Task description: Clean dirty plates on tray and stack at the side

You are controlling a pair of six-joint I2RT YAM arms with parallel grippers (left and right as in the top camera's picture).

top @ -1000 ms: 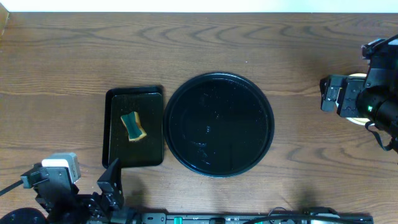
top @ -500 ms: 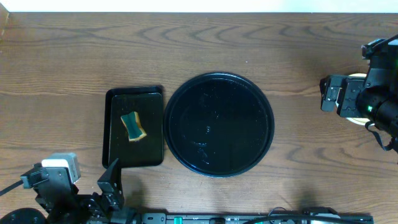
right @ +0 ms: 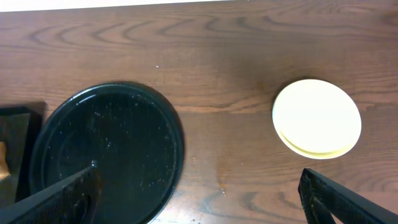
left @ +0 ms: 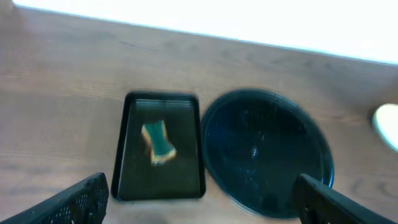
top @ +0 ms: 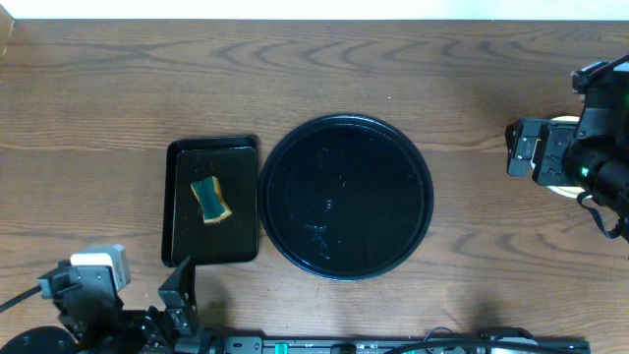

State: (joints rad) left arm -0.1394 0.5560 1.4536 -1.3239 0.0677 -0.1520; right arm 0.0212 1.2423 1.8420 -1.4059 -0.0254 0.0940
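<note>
The round black tray (top: 345, 197) lies mid-table, wet with droplets and holding no plates; it also shows in the left wrist view (left: 266, 152) and the right wrist view (right: 106, 149). The plates (right: 317, 117) are stacked on the wood to its right, a pale yellow one on top with another rim just showing beneath. From overhead only slivers of the plates (top: 563, 190) show under my right arm. My right gripper (right: 199, 193) hangs open above the table between tray and stack. My left gripper (left: 199, 199) is open at the front left, holding nothing.
A smaller rectangular black tray (top: 210, 202) sits left of the round one, with a green-and-yellow sponge (top: 209, 198) in it. A wet patch (right: 221, 180) marks the wood right of the round tray. The table's far edge runs along the top.
My left arm has drawn slightly back toward the front edge and its jaws have spread a little wider. The right arm, trays and plates have not moved.
</note>
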